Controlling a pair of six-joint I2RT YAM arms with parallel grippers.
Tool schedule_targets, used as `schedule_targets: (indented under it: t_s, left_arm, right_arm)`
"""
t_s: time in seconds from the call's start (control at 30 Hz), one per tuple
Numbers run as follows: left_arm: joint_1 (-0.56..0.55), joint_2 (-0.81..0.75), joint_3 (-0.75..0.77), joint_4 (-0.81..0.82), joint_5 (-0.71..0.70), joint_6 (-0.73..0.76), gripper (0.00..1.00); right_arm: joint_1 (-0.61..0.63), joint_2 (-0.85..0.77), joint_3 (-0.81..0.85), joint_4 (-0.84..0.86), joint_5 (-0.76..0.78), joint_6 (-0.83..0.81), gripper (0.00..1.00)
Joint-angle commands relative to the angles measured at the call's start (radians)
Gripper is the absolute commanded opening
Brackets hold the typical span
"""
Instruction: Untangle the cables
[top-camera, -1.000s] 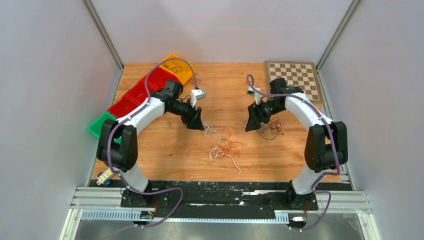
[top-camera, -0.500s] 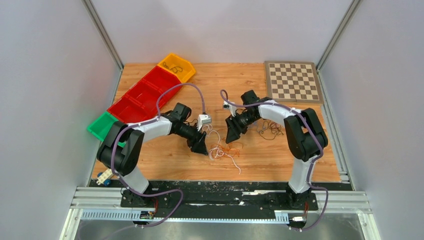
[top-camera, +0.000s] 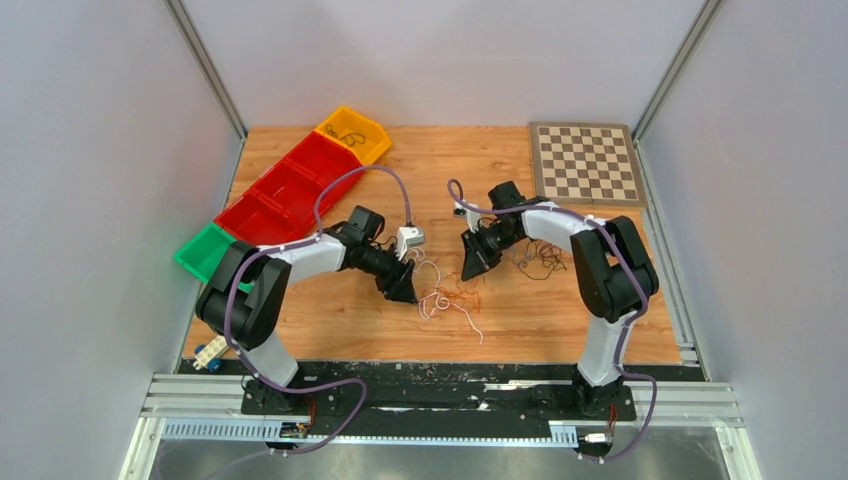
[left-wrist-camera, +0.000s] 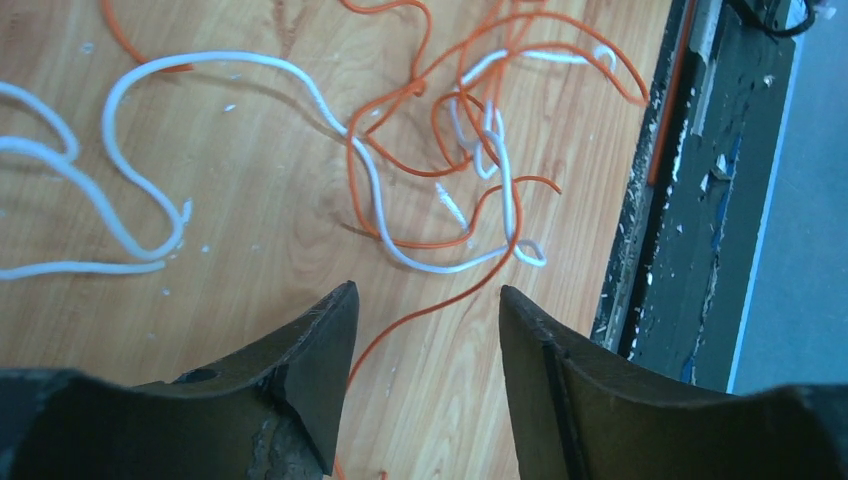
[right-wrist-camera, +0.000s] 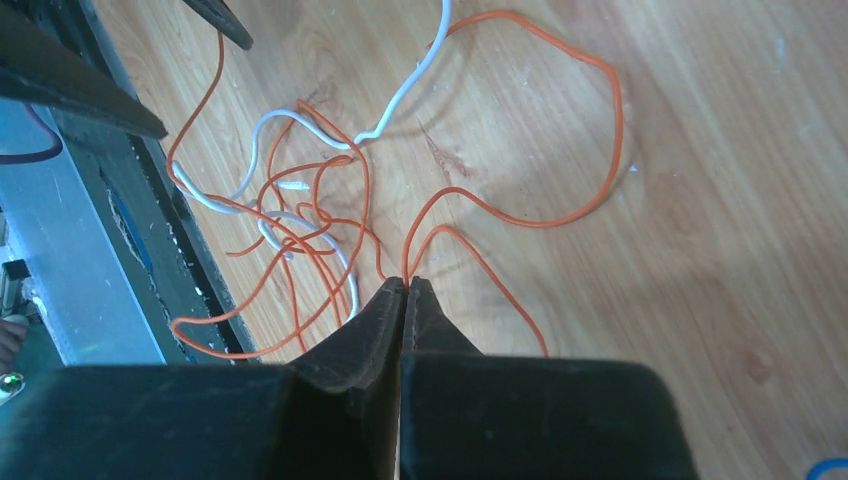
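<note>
The cables (top-camera: 447, 298) lie as a small white and orange tangle on the wooden table between my two grippers. A separate black curly cable (top-camera: 541, 258) lies to the right, beside the right arm. My left gripper (top-camera: 407, 291) is at the tangle's left edge. In the left wrist view the left gripper (left-wrist-camera: 425, 300) is open, and an orange strand (left-wrist-camera: 402, 333) runs along the table between its fingers without touching them. A white strand (left-wrist-camera: 376, 205) loops just ahead. My right gripper (right-wrist-camera: 405, 282) is shut on an orange cable (right-wrist-camera: 598, 100), whose loops run into the fingertips.
Yellow (top-camera: 352, 132), red (top-camera: 290, 190) and green (top-camera: 203, 250) bins line the table's left side. A chessboard (top-camera: 586, 162) lies at the back right. The table's black front edge (left-wrist-camera: 690, 200) is close in front of the tangle.
Both arms have swung in from either side to the tangle. The right gripper went from open to shut on an orange strand. The left gripper's jaws have narrowed a little.
</note>
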Motion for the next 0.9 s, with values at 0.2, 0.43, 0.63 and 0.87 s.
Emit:
schedule_targets:
  t_s: [0.2, 0.43, 0.63, 0.87]
  left_arm:
    - [-0.077, 0.025, 0.03, -0.017, -0.007, 0.131, 0.68]
    - [-0.07, 0.025, 0.088, -0.083, -0.019, 0.119, 0.11]
    - [-0.017, -0.198, 0.138, -0.262, -0.066, 0.207, 0.0]
    - [0.212, -0.382, 0.328, -0.451, -0.06, 0.28, 0.0]
  right_arm:
    - [-0.005, -0.074, -0.021, 0.003, -0.008, -0.011, 0.0]
    - [-0.096, -0.108, -0.001, -0.063, 0.01, -0.069, 0.0]
    - [-0.238, -0.155, 0.005, -0.134, 0.082, -0.141, 0.0]
    - [-0.392, -0.199, -0.009, -0.161, 0.174, -0.192, 0.0]
